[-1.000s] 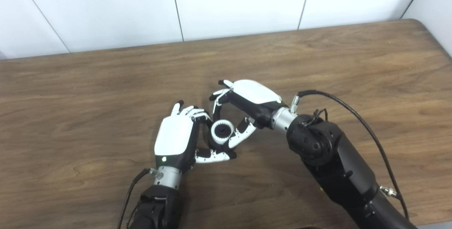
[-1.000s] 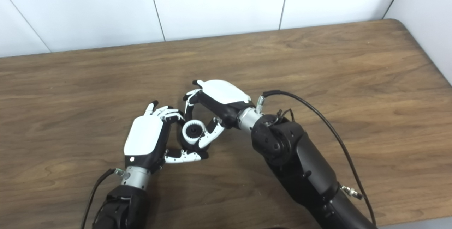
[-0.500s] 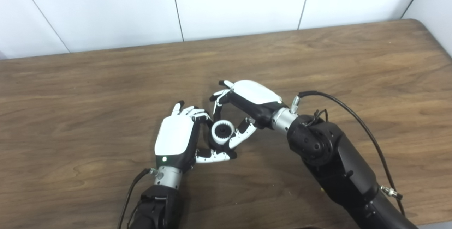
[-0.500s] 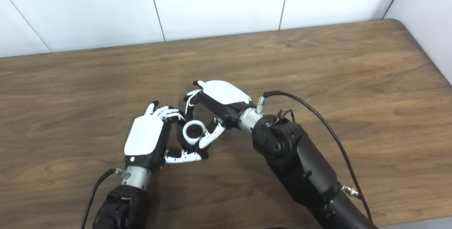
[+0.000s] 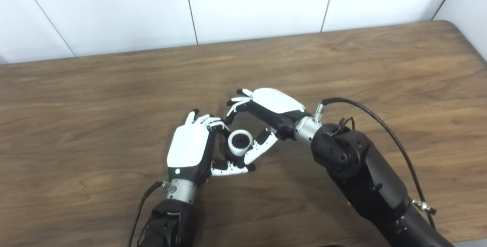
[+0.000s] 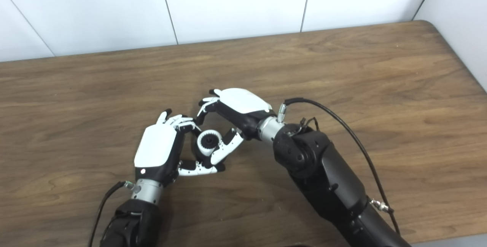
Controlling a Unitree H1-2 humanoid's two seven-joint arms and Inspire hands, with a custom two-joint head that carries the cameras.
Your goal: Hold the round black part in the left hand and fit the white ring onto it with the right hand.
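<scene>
White ring sits around the round black part, its axis pointing up, mid-worktop toward the near edge. Left hand grasps the part; right hand brackets the ring, grip uncertain.

Over the wooden table, the left hand held the round black part, around which the white ring sat. The right hand arched over the assembly, its thumb lying against the ring's right side and its fingers curled down just beyond it. A black cable looped from the right wrist.
</scene>
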